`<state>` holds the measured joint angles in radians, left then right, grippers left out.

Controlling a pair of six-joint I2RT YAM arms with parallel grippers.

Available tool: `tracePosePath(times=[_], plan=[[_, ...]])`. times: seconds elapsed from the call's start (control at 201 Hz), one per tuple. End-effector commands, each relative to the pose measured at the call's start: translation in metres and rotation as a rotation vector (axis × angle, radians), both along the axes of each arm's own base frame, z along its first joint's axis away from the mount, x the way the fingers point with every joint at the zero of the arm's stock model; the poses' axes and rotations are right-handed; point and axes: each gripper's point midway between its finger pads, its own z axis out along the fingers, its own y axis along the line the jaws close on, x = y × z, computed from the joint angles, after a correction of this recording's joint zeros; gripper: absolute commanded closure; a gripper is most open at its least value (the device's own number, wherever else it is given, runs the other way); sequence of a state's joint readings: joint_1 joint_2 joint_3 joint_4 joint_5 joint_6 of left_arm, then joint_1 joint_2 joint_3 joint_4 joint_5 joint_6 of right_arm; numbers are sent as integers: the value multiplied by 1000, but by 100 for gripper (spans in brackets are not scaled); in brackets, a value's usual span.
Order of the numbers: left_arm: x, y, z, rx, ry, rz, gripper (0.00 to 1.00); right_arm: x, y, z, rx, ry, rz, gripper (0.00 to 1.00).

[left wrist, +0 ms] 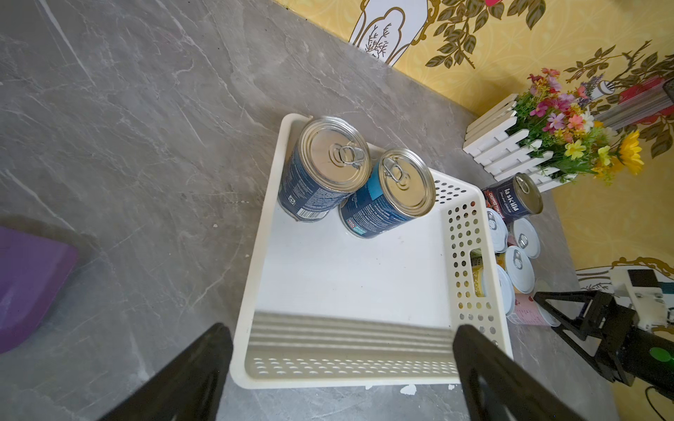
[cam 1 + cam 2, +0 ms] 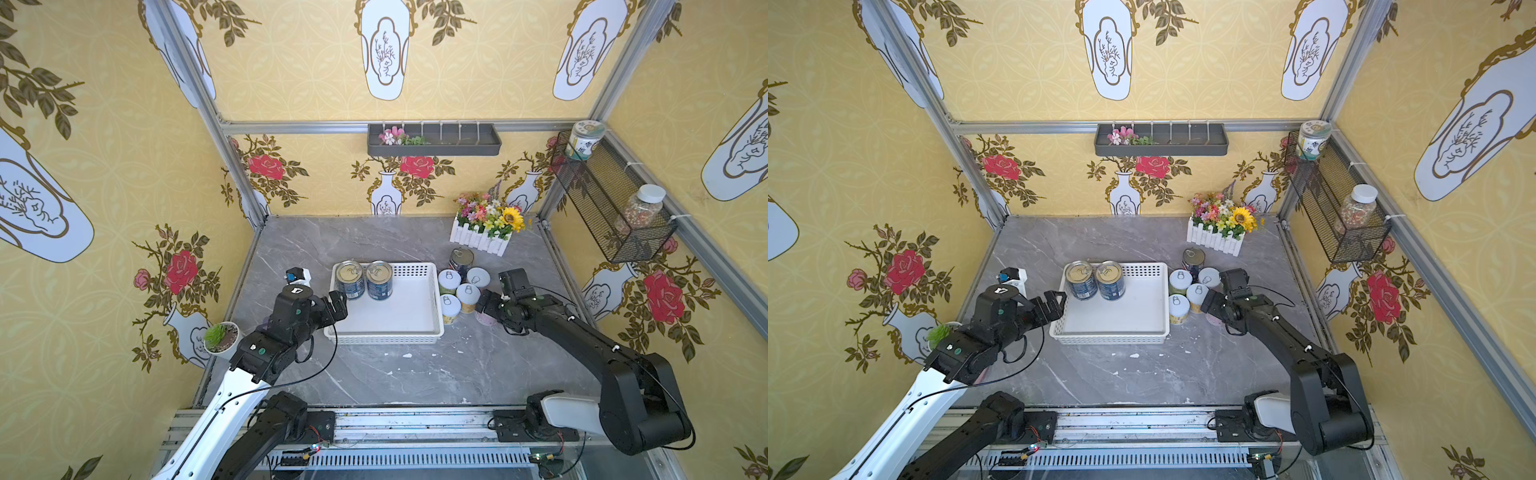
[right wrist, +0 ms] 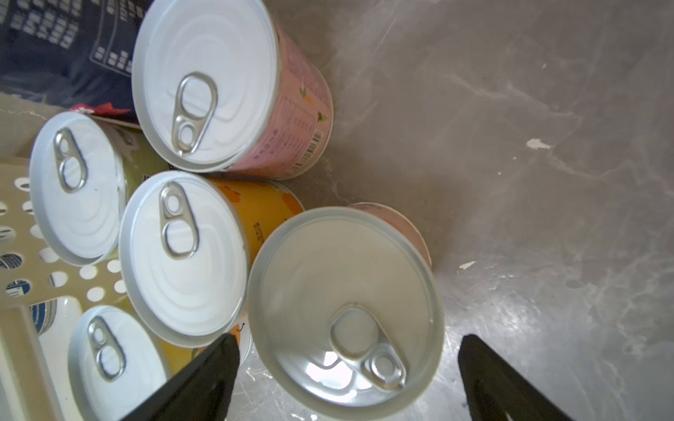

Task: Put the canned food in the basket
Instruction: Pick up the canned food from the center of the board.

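Observation:
The white perforated basket [image 2: 399, 320] [image 2: 1121, 320] [image 1: 346, 262] sits mid-table. Two dark-blue cans [image 2: 350, 279] [image 2: 379, 279] [image 1: 328, 164] stand in its back left corner. A third blue can [image 2: 461, 258] [image 1: 518, 198] stands outside, behind several small white-lidded cans [image 2: 468, 296] [image 3: 182, 255] clustered right of the basket. My right gripper [image 2: 484, 308] [image 3: 346, 364] is open, its jaws either side of the pink-labelled can [image 3: 346, 310] with a gap each side. My left gripper [image 2: 338, 305] [image 1: 343, 364] hangs open and empty over the basket's left wall.
A white picket flower box [image 2: 482, 237] stands at the back right. A black wire basket [image 2: 611, 195] with jars hangs on the right wall. A small potted plant [image 2: 222, 338] and a purple object [image 2: 299, 276] sit left of the basket.

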<state>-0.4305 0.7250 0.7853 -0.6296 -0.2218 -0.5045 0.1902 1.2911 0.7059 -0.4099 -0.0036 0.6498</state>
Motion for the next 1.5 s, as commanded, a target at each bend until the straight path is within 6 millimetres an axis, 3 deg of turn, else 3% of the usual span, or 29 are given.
tracePosePath(times=[0.0, 0.553, 0.658, 0.892, 1.276, 1.5], plan=[[0, 1, 2, 4, -8, 5, 0, 4, 3, 0, 5, -13, 22, 3], [-1, 2, 2, 12, -10, 15, 0, 18, -12, -8, -121, 29, 24, 0], [-4, -6, 2, 15, -10, -17, 0, 22, -13, -12, -136, 42, 30, 0], [-5, -6, 2, 20, -8, -14, 0, 27, -12, -18, -152, 72, 56, 10], [-5, -6, 2, 21, -8, -13, 0, 23, -11, -1, -144, 4, 60, 20], [-5, -6, 1, 25, -2, -12, 0, 23, -7, -3, -129, 16, 75, 24]])
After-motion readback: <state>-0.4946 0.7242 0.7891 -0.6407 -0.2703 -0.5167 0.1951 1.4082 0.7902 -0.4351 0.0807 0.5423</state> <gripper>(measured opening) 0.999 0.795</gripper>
